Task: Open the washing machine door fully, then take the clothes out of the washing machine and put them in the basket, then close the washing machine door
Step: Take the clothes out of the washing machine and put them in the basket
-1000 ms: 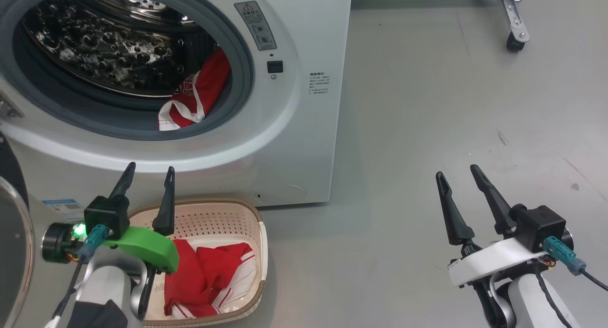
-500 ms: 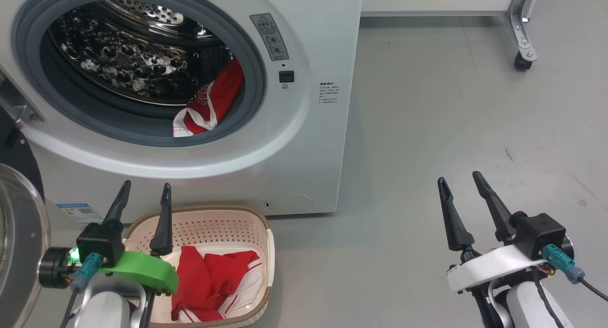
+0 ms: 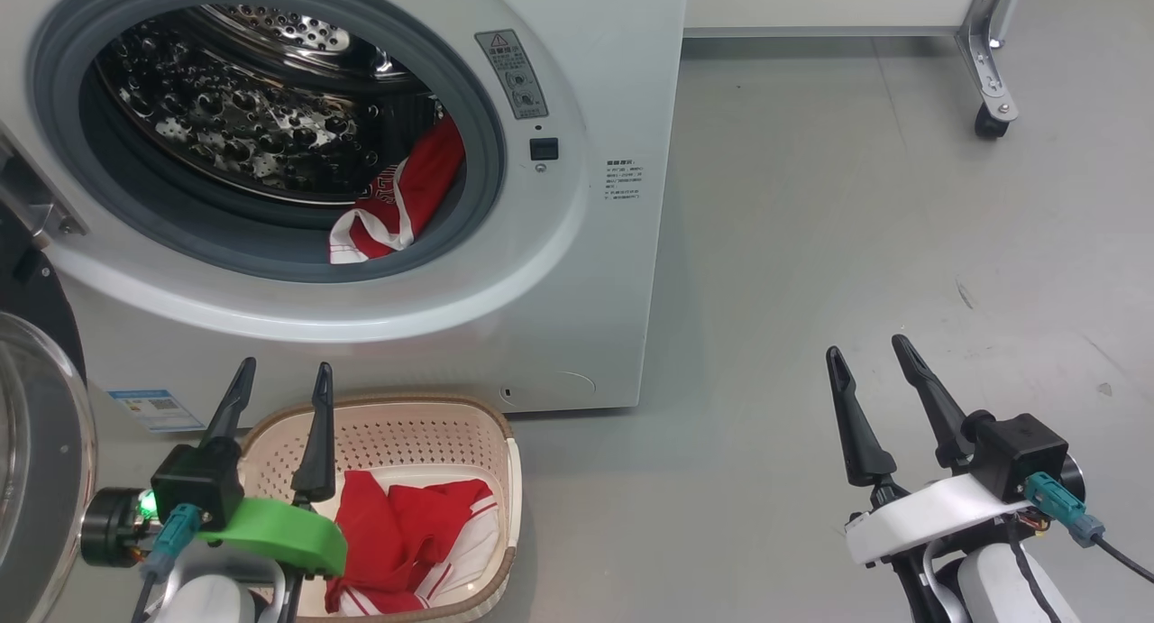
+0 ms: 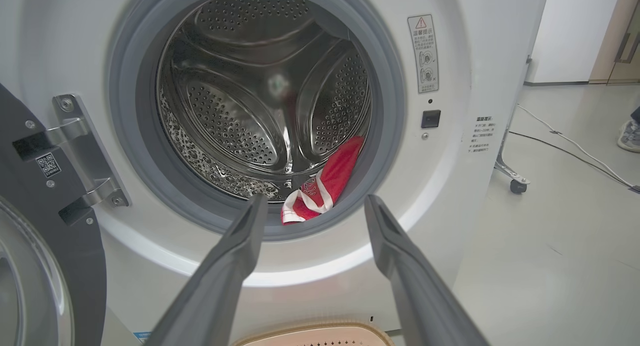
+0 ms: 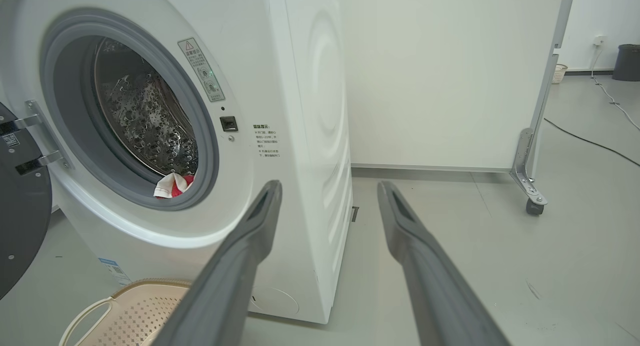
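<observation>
At the far left of the head view I see the washing machine door (image 3: 32,443) swung clear of the opening, so I judge the first step done. Just right of it, at the lower left, my left gripper (image 3: 285,365) hangs over the left edge of the basket (image 3: 507,479), fingers spread wide with nothing between them. The basket sits on the floor just in front of the washing machine (image 3: 595,271). Red-and-white clothes (image 3: 397,533) lie heaped in it, and I cannot tell whether that heap is one piece or more. Higher up, at the lower right of the drum mouth, one red garment (image 3: 397,204) with white trim lies against the grey ring, so I read the unloading as partly done. At the lower right my right gripper (image 3: 865,345) is over bare floor, fingers wide apart and empty.

Left to do: fetch that garment, drop it in the basket, shut the door. I count one door, one machine, one basket, one garment in the drum and two grippers.
</observation>
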You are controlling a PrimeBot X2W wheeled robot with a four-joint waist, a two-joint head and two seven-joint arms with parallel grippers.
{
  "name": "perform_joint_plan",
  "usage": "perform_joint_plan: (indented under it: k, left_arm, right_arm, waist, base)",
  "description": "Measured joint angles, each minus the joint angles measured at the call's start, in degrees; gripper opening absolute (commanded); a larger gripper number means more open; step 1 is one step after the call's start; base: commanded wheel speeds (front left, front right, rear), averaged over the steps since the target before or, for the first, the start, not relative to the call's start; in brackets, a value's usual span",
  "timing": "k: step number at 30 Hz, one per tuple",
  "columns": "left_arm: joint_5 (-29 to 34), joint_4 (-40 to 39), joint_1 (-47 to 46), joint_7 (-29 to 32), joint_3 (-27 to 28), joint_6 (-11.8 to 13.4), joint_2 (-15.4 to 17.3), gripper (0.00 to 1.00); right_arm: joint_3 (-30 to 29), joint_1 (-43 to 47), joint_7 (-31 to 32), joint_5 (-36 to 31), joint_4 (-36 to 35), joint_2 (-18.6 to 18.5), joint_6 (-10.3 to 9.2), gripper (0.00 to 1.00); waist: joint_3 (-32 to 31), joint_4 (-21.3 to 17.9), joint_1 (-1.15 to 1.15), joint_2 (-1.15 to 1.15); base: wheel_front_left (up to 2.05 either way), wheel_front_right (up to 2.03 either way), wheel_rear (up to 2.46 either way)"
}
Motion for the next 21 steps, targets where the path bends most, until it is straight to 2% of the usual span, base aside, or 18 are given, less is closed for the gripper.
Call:
perform_joint_plan:
  k: [21]
  left_arm:
    - [-1.5,-2.8,2.0,0.0,-2.0,1.5,0.0,1.00]
  right_arm:
    - [0.6,0.0,0.0,0.0,-0.2,0.0,0.00,1.00]
  waist:
    - [0.1,-0.3,0.00,0.00]
  base:
    - [0.00,0.00,0.00]
